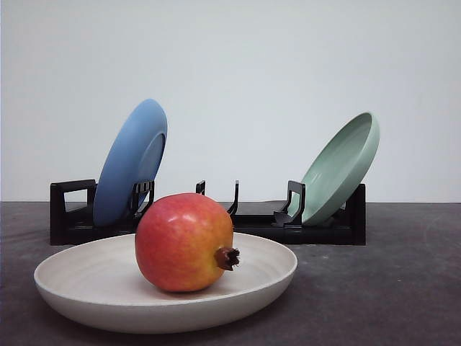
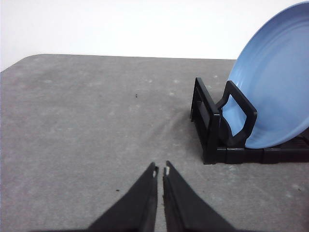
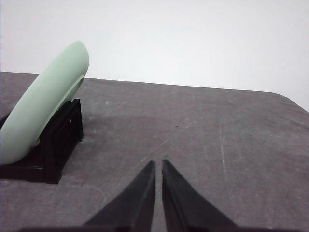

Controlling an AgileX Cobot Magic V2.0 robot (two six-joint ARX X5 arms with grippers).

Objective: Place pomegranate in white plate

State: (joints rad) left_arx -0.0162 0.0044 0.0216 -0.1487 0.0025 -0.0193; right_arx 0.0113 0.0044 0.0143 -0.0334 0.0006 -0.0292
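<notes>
Both grippers, left gripper (image 2: 161, 170) and right gripper (image 3: 159, 163), are sitting closed and empty over bare table (image 1: 403, 288). Pomegranate (image 1: 184, 241) is resting inside the white plate (image 1: 86, 277), ahead of the black rack (image 1: 324, 231), so I'd say just keep clear now.

pomegranate (image 1: 184, 241): red, yellow-orange blush, crown stub pointing right, resting inside plate | white plate (image 1: 86, 292): shallow, cream, flat on table

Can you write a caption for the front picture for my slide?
Pomegranate sitting in the white plate, rack behind.
</notes>
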